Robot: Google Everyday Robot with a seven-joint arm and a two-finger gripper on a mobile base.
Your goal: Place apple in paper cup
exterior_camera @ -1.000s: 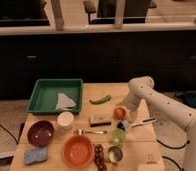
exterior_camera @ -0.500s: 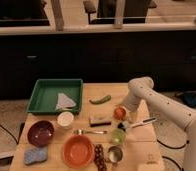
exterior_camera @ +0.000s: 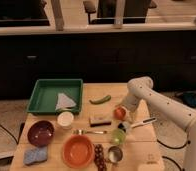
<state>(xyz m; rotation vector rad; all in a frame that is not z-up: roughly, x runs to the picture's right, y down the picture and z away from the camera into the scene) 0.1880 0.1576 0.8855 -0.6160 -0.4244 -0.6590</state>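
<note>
The task is at its first stage: the apple (exterior_camera: 119,114) sits on the wooden table (exterior_camera: 98,90), right of centre, and has not yet been lifted. The gripper (exterior_camera: 122,108) is down at the apple's far-right side, right against it or just above it, with the white arm curving in from the right. Whether the gripper is open or already clamped on the fruit cannot be told. The paper cup (exterior_camera: 65,119) stands upright well to the left of the apple, just near of the green tray (exterior_camera: 40,95), and its pale inside looks empty. So the lift, the carry leftward across the table and the drop into the cup all appear to remain. The green tray holds only a white crumpled sheet (exterior_camera: 65,101). The maroon bowl (exterior_camera: 41,133) at the left and the orange bowl (exterior_camera: 77,150) at the near middle both look empty. The metal cup (exterior_camera: 114,155) stands near the front edge, and its contents cannot be made out. A brown block (exterior_camera: 100,120) lies between the apple and the paper cup, roughly on the carrying path, so I judge the apple would need to be carried above it.
</note>
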